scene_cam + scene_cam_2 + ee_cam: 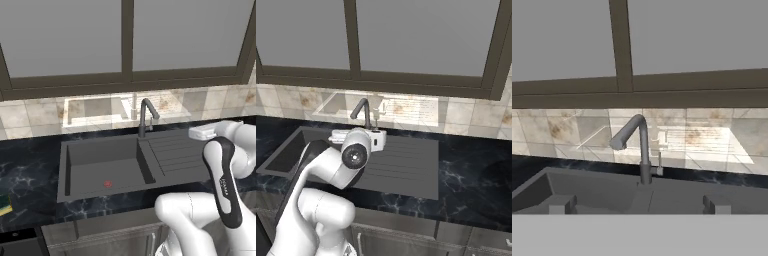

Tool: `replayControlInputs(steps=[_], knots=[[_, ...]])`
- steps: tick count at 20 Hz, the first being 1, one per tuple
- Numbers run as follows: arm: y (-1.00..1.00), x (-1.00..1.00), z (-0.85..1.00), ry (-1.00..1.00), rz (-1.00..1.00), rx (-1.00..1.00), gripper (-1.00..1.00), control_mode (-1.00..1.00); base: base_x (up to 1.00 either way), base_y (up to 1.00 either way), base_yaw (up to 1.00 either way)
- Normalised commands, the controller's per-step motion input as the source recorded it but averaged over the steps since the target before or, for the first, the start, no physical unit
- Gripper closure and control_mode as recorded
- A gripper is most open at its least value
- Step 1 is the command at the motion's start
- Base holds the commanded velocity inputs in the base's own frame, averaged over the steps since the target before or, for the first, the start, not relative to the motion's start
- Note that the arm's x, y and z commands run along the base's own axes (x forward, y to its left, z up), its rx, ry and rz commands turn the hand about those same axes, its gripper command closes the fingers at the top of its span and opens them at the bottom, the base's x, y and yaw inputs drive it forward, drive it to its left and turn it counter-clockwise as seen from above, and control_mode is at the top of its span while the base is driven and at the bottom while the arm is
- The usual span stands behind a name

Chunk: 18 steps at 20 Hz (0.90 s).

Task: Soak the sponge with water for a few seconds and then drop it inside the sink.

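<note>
**Operator:** Gripper (637, 204) status at this step?

**Technician:** Its two dark fingertips (561, 204) stood well apart at the bottom of the hand view, jaws spread, with nothing between them. The hand was level and pointed at the faucet (639, 150), which sat centred between the tips further ahead.

**Operator:** Arm pose?

**Technician:** In the left base view the arm rose from the lower right, folded at the elbow, and the white hand (206, 131) reached leftward over the ribbed drainboard (175, 150). In the right base view the same hand (363, 138) hung above the drainboard (401, 165), in front of the faucet (362, 112).

**Operator:** Location and appearance of the sponge?

**Technician:** The sponge (4, 203) lay on the marbled black countertop (30, 170) at the far left edge of the left base view, well apart from the gripper and left of the sink (100, 167). It was partly cut off by the frame edge. Visible portions showed a yellow body with a dark green layer.

**Operator:** Sink and faucet condition?

**Technician:** The sink was a dark grey matte rectangular basin with a small red drain mark (107, 184) on its floor. The faucet was dark, with a curved spout that arched over toward the basin. Beige tiles (30, 115) ran behind it, under a window with a dark frame (127, 40).
</note>
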Motion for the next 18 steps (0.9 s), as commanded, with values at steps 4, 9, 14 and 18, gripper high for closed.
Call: replayControlInputs(steps=[4,9,14,18], knots=[[0.00,0.00,-0.18,-0.10,0.01,0.00,-1.00,-1.00,0.00,0.00,0.00],[0.00,0.01,-0.10,-0.12,0.02,0.00,-1.00,-1.00,0.00,0.00,0.00],[0.00,0.01,-0.04,-0.10,0.05,0.00,-1.00,-1.00,0.00,0.00,0.00],[0.05,0.02,-0.06,-0.04,0.06,0.00,-1.00,-1.00,0.00,0.00,0.00]])
